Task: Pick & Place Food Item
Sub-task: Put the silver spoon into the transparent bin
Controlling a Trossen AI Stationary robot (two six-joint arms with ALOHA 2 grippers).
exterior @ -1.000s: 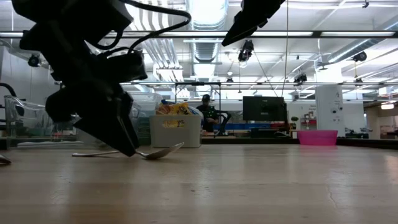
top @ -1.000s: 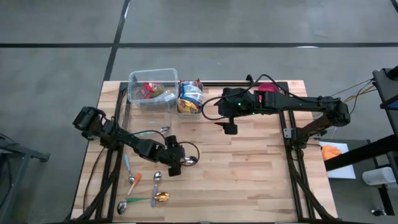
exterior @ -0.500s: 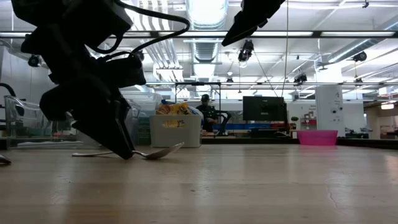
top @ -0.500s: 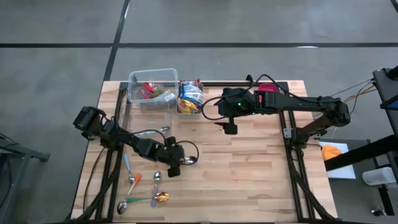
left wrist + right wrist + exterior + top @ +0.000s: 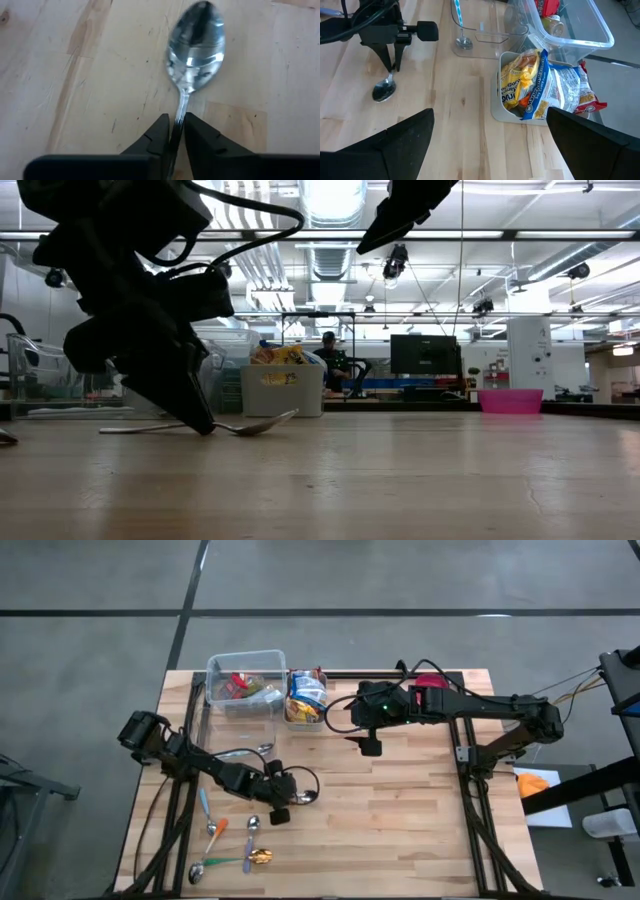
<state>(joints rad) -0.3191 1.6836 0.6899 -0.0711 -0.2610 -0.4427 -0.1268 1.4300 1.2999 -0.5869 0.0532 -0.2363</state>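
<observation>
Since approx. a sec ago we see left pincer (image 5: 175, 135) close onto spoon (image 5: 196, 47) handle on surface (image 5: 400, 810). Right pincer (image 5: 369, 745) open, near food pkts (image 5: 545, 90) in bin; next: lift.

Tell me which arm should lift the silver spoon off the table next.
Left. Its pincer already has both fingers closing on the spoon handle, bowl lying on the table. The right pincer hangs open, well away, nearer the snack tub.
</observation>
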